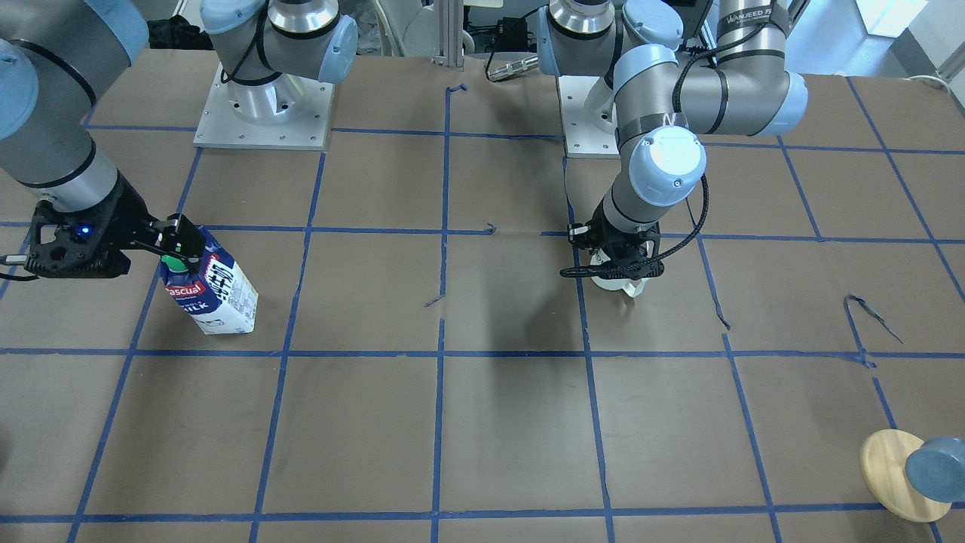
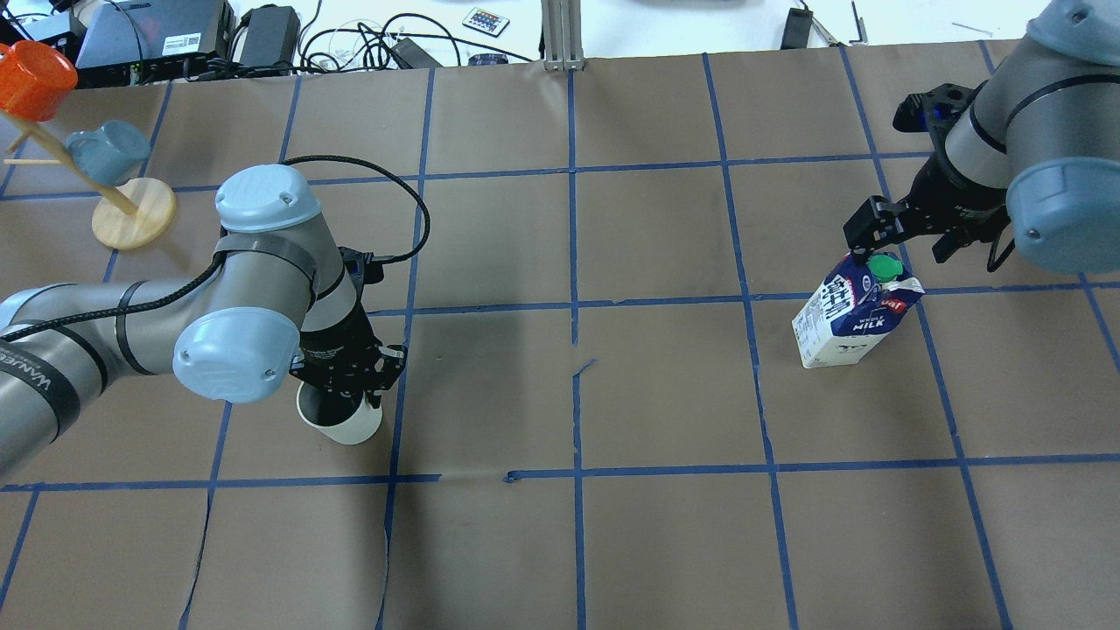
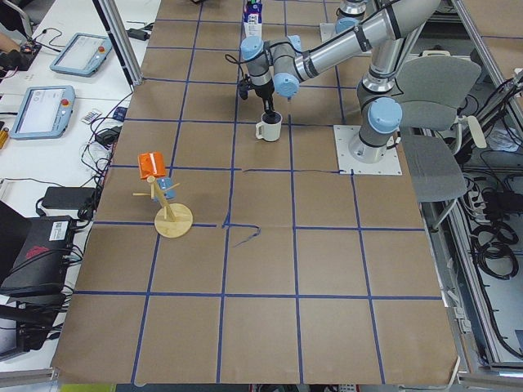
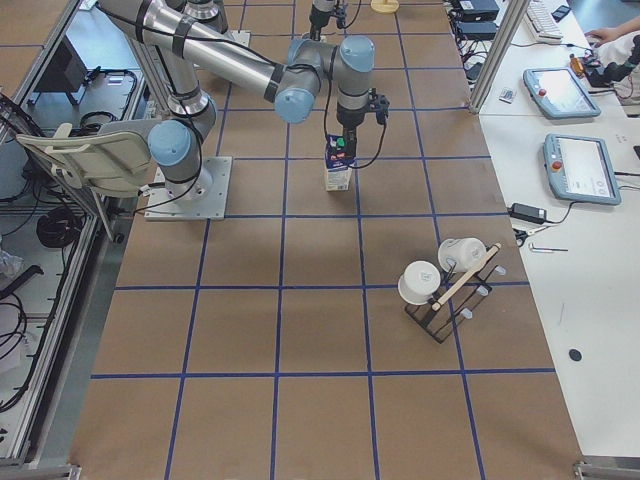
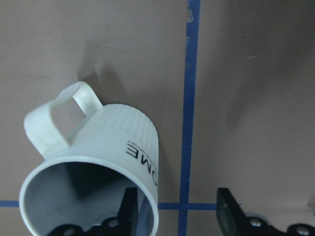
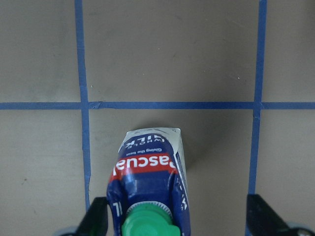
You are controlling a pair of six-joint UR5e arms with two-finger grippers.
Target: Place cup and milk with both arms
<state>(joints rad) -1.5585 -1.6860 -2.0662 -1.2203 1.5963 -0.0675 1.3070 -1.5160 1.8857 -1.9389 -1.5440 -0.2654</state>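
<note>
At the near corner of the brown paper worktop [image 1: 482, 437], seen from the operators' side, stands a round wooden disc [image 1: 883, 467]. A blue-grey mug [image 1: 937, 469] hangs on a peg above it. Blue tape lines [image 1: 437, 422] divide the paper into squares.

Further in, towards the robot's right, the milk carton [image 1: 213, 290] stands on the worktop inside one square, clear of the tape. Its green cap [image 1: 175, 263] is on top and the red label faces the operators. The right pincer [image 6: 177, 219] hangs over the cap, spread wide and holding nothing. One finger [image 6: 97, 216] is just beside the carton's side, and the other finger [image 6: 258, 214] is well apart from it.

At about the same depth, towards the robot's left, the cup [image 2: 346, 424] sits on the worktop with its opening up, just beside a tape line. Its loop handle [image 5: 59, 115] points away from the left pincer [image 5: 178, 211]. The black lettering on its side shows in the wrist view. The left pincer is low over the rim and partly open. One finger [image 5: 130, 209] is inside the mouth, close to the wall, and the other [image 5: 227, 211] is outside and apart from it, so the wall is not pinched.

Farthest back, the two arms rise from metal mounting plates [image 1: 264, 128] at the far edge.
</note>
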